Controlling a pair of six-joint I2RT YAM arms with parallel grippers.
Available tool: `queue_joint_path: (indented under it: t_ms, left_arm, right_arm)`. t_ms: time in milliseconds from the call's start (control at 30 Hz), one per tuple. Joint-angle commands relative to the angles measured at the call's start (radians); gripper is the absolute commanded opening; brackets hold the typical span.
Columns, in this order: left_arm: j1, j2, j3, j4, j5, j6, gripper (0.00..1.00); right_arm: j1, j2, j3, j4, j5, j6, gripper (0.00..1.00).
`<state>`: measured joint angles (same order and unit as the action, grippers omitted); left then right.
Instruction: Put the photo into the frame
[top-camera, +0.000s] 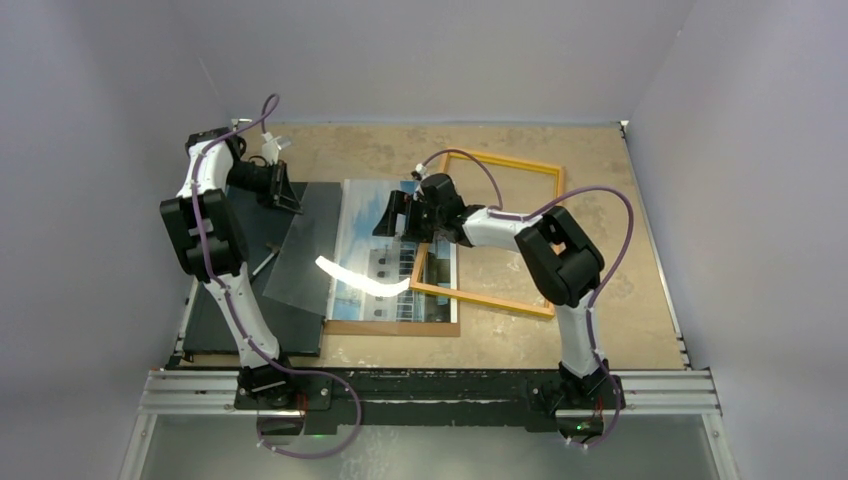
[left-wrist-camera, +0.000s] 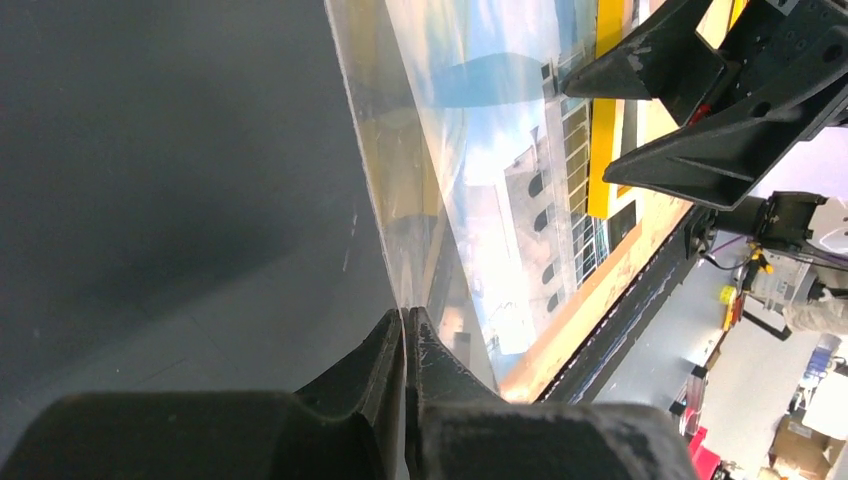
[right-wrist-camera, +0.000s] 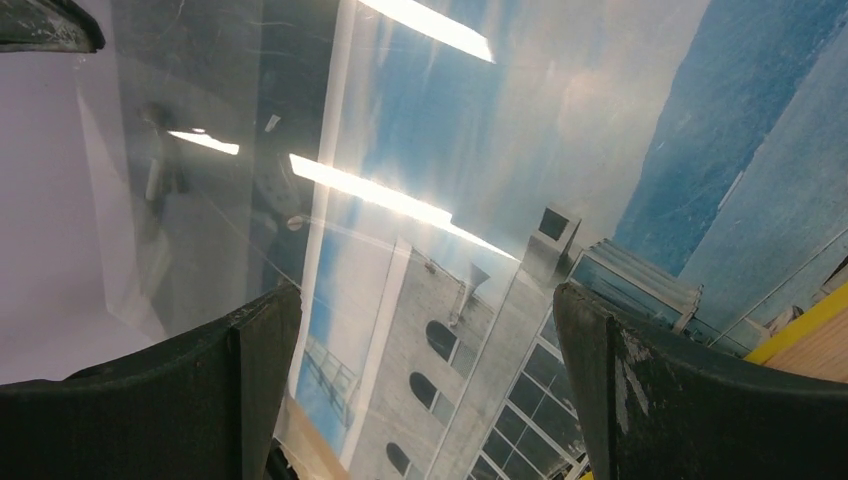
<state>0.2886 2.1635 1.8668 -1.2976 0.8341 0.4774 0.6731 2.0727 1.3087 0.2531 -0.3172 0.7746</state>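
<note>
The photo (top-camera: 365, 215) lies flat on a brown backing board (top-camera: 390, 327), directly under the right fingers (right-wrist-camera: 680, 400). These fingers stand wide apart and hold nothing. They hang over the sky part of the print, and the building shows between and below them in the right wrist view. The long axis of the photo runs from the far side toward the arm bases. The sky is at the far end and the building at the near end, so its top points away from the robot.

The right arm is clearly the nearer one. The frame (top-camera: 500, 160) lies on the bench (top-camera: 620, 200) to the right of these fingers, a little rotated. Its left bar rests over the right margin of the photo.

The left fingers (left-wrist-camera: 440, 360) are pressed together on the left edge of a clear sheet (top-camera: 305, 250). This sheet is tilted and covers most of the photo. I judge that the sheet and the overlapping frame bar must be out of the way before the print can be lifted.
</note>
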Motion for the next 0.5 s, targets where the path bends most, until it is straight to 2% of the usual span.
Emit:
queue_joint_path:
  t_ms: [0, 100, 233, 467]
  left_arm:
    - [-0.001, -0.111, 0.005, 0.072, 0.007, -0.076, 0.00]
    - [-0.014, -0.208, 0.020, 0.134, -0.044, -0.118, 0.00]
    - [-0.017, -0.312, 0.035, 0.153, -0.005, -0.110, 0.00]
    - [-0.017, -0.397, 0.038, 0.148, -0.006, -0.154, 0.00]
  right_arm:
    - [0.002, -0.014, -0.009, -0.123, -0.044, 0.000, 0.99]
    - [-0.002, -0.072, 0.002, -0.114, -0.049, -0.003, 0.99]
    - [-0.019, -0.129, -0.017, -0.059, -0.091, 0.001, 0.99]
    - [-0.036, -0.162, -0.139, 0.163, -0.162, 0.060, 0.99]
